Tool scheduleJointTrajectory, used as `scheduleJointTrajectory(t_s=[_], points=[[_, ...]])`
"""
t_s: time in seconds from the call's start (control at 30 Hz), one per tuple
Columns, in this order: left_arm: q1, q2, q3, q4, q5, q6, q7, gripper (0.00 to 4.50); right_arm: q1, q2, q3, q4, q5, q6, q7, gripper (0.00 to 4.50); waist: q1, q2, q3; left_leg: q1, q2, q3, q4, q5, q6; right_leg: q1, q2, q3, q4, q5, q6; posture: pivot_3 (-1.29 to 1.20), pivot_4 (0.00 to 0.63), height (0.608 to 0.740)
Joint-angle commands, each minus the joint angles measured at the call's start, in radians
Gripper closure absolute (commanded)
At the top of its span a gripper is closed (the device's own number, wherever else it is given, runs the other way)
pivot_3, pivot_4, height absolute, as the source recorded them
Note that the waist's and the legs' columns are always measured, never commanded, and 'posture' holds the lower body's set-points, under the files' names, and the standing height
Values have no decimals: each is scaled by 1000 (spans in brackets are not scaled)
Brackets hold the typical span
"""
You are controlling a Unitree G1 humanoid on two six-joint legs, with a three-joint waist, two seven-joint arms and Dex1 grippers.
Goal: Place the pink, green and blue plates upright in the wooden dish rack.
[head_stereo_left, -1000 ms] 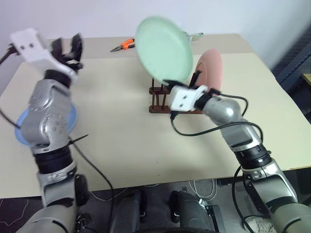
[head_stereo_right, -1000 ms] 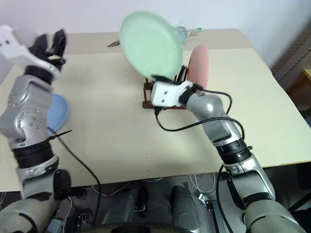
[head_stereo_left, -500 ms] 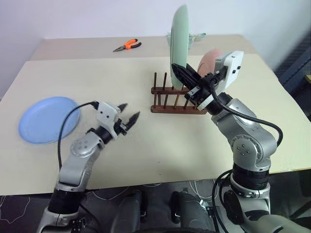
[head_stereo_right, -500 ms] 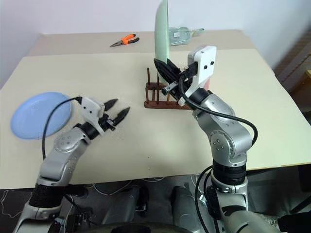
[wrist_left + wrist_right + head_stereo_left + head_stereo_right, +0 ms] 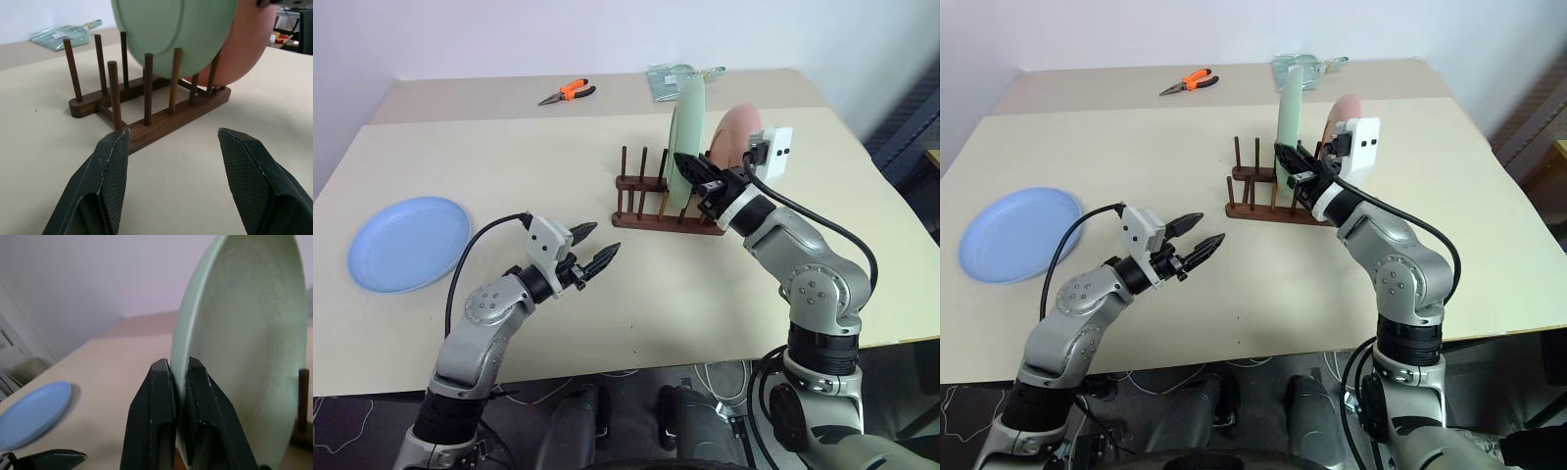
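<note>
1. Your right gripper (image 5: pixel 177 382) is pinching the green plate's (image 5: pixel 686 127) rim, one finger on each face, jaws nearly together with just the plate edge between them.
2. That green plate is held upright at the rack (image 5: pixel 658 208), its lower edge just entering between the pegs, right beyond your right fingers.
3. The pink plate (image 5: pixel 736 133) is sitting upright in the rack, just behind the green one, on the far side from your left jaws.
4. Your left gripper (image 5: pixel 176 142) is hanging with jaws partly open and nothing between them, pointing at the rack's near rail but staying clear of it.
5. The blue plate (image 5: pixel 1011 233) is lying flat on the table (image 5: pixel 548 157), well apart from both sets of jaws, off on the left arm's outer side.
6. Orange pliers (image 5: pixel 567 93) are lying at the far edge, way past the rack.
</note>
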Motion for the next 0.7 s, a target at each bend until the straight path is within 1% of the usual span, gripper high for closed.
scheduleJointTrajectory(t_s=[0.03,0.07,0.13,0.17,0.4,0.5,0.53,0.6,0.63,0.67,0.7], points=[[3,-5,-7,-42,4,-4,-1,1553,-40,-18,6,-1,-1,-15,8,2895,0,0,0,0,0,0,0,0,0,0,0,0,0,0,0,0,150,740],[4,-5,-8,-42,5,-4,-1,1553,-47,-25,12,1,-16,-27,9,2464,0,0,0,0,0,0,0,0,0,0,0,0,0,0,0,0,150,740],[5,-4,-10,-41,8,-4,1,1553,-60,-48,33,6,-59,-60,17,1323,1,0,0,0,0,0,0,0,0,0,0,0,0,0,0,0,150,740],[7,-3,-10,-41,10,-5,3,1553,-66,-64,48,6,-86,-83,27,847,1,0,0,0,0,0,0,0,0,0,0,0,0,0,0,0,150,740],[12,1,13,-32,22,-1,24,1553,-117,-195,139,-7,-257,-222,109,847,1,0,0,0,0,0,1,0,1,1,2,0,0,0,0,0,150,740],[6,-3,58,-17,0,11,45,1553,-140,-248,160,3,-324,-265,133,847,1,0,0,0,0,0,1,0,1,1,2,0,0,0,0,0,150,740],[2,-4,76,-11,-7,15,52,1313,-149,-262,164,9,-348,-286,137,814,1,0,0,0,0,0,2,0,1,1,2,0,0,0,0,0,150,740],[-14,-10,134,18,-19,29,92,679,-178,-289,179,20,-398,-347,158,295,1,0,0,0,1,0,2,0,1,1,2,0,0,0,0,0,150,740],[-24,-16,165,34,-18,30,123,192,-193,-304,195,21,-429,-382,174,8,1,0,0,0,1,0,2,0,1,1,2,0,0,0,0,0,150,740],[-39,-26,206,48,-22,37,166,30,-210,-315,217,14,-452,-417,198,0,1,0,0,0,1,0,2,0,1,1,2,0,0,0,0,0,150,740],[-62,-31,256,71,0,47,239,30,-231,-318,246,1,-463,-441,227,0,1,0,0,0,1,0,2,0,1,1,2,0,0,0,0,0,150,740]])
